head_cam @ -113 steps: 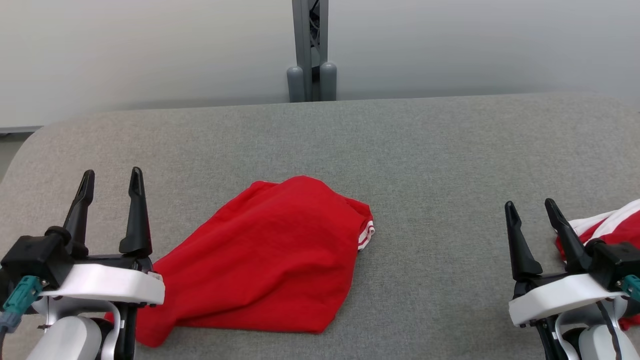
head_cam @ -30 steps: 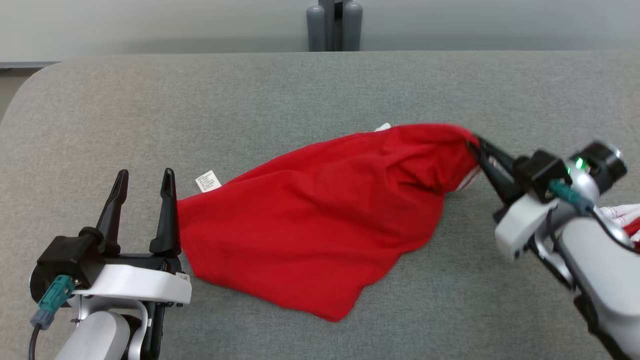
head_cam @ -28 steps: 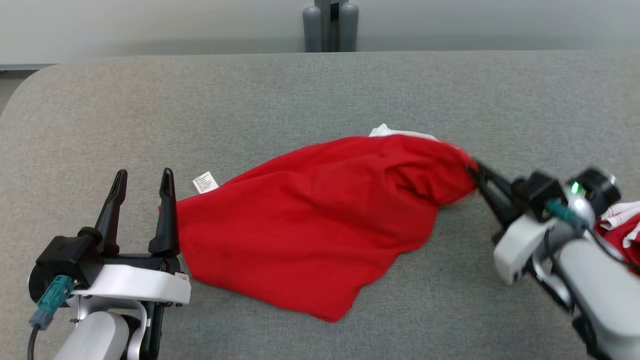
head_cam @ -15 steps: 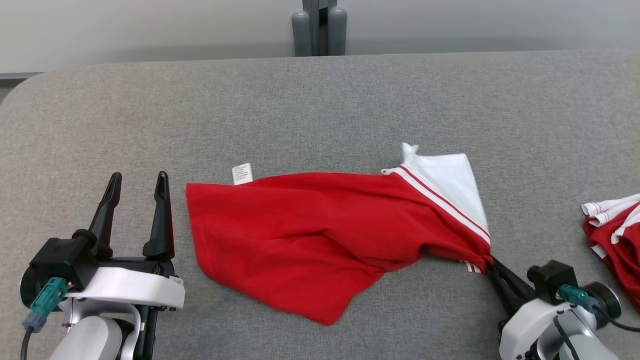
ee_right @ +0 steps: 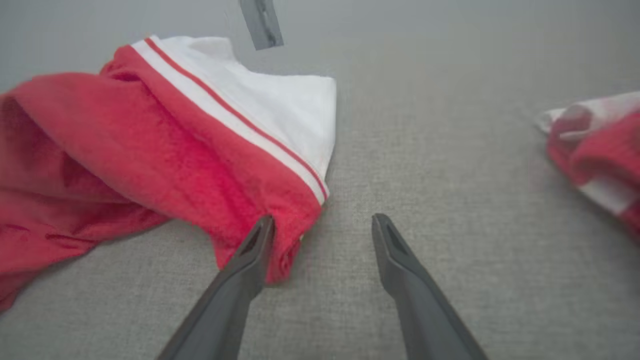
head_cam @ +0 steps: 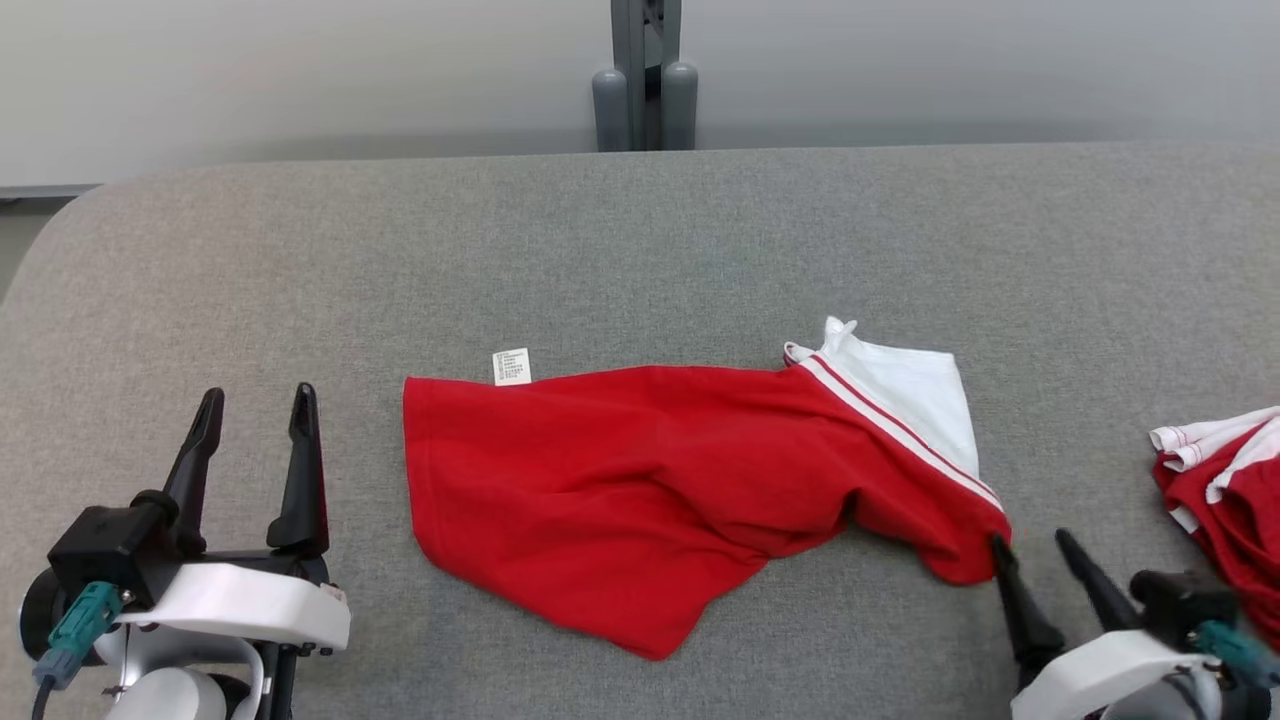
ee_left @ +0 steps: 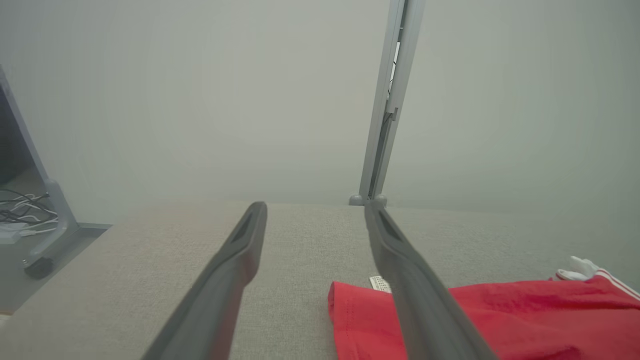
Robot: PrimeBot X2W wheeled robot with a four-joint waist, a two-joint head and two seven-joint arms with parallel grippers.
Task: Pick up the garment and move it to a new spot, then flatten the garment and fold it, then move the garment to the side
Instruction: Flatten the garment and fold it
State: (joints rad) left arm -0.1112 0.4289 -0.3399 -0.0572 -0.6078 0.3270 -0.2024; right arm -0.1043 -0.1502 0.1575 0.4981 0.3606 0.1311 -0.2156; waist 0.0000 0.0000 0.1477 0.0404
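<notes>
Head view: a red garment (head_cam: pixel 620 500) lies spread on the grey table (head_cam: pixel 700 250) between both grippers, seemingly laid out for flattening. The left gripper (head_cam: pixel 257 393) stands wide and empty. The right gripper (head_cam: pixel 1030 540) is wide too, one fingertip (head_cam: pixel 1000 552) at the garment's corner.

Left wrist view: a finger (ee_left: pixel 415 290) hides some cloth.

Right wrist view: a second garment (ee_right: pixel 595 150), right of the fingers, is blurred and cut off.

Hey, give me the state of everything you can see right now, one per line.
Red garment: lying loose, wrinkled, unfolded, not held.
Other garment: bunched up at the far right.
Left gripper: open, empty.
Right gripper: open, empty, beside the red garment's corner.
</notes>
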